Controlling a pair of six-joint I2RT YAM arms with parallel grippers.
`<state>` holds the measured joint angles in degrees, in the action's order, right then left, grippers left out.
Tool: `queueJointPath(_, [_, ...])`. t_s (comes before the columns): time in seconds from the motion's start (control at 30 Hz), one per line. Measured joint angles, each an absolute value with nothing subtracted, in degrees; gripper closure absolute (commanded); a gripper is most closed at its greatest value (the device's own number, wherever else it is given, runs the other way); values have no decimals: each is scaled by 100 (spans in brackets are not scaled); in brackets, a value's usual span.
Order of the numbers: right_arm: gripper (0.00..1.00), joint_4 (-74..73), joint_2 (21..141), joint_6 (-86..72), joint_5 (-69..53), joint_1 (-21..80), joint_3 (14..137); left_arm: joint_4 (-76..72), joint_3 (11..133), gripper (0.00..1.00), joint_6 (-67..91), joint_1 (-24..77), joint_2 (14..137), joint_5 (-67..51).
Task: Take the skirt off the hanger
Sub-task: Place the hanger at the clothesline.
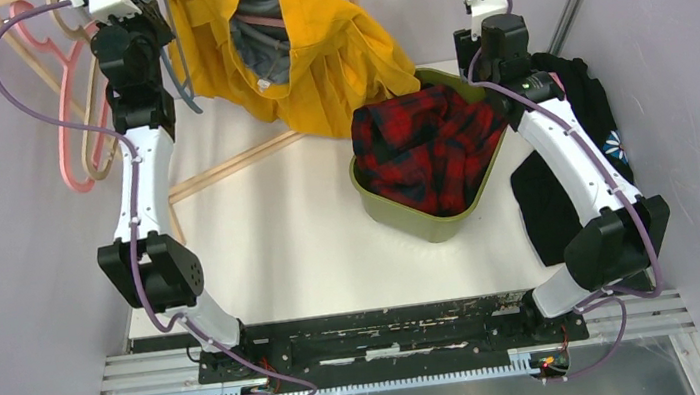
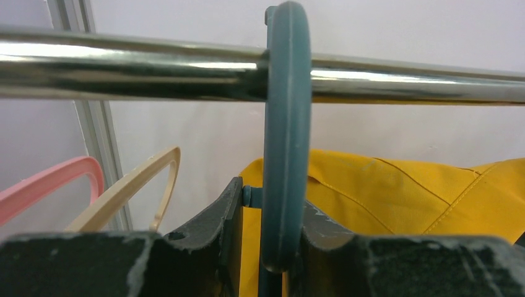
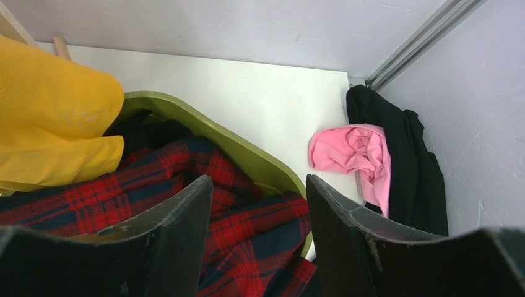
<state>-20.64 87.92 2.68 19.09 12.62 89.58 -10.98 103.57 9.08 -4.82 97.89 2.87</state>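
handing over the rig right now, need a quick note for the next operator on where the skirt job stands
Left pincer: shut on the teal hanger hook, which sits over the metal rail.
Right pincer: open, empty, above the green basket that holds a red plaid garment.
Yellow jacket: hanging at the rack, draped toward the basket. I cannot tell which hanger carries it.
Done: hook gripped.
Left: let go of the empty teal hanger.
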Motion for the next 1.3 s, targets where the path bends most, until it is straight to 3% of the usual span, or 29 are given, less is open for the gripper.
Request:
queueJointPath(0.2, [37,-2064,8792,233,1850,1262,8958,-805,10392,52,843,-482,9690,355])
queueJointPath(0.33, [37,-2062,8792,193,1811,1262,8956,-565,10392,51,672,-513,9625,484])
queueJointPath(0.4, [37,-2064,8792,174,1802,1262,8954,-530,10392,38,633,-521,9603,548])
queueJointPath(0.57, [38,-2062,8790,139,1796,1262,8936,-454,10414,29,574,-539,9529,585])
queueJointPath(0.93, [38,-2058,8735,128,1726,1262,8833,-351,10368,22,572,-508,9070,548])
queueJointPath(1.3, [38,-2056,8648,121,1649,1262,8803,-272,9148,22,574,-336,7406,554])
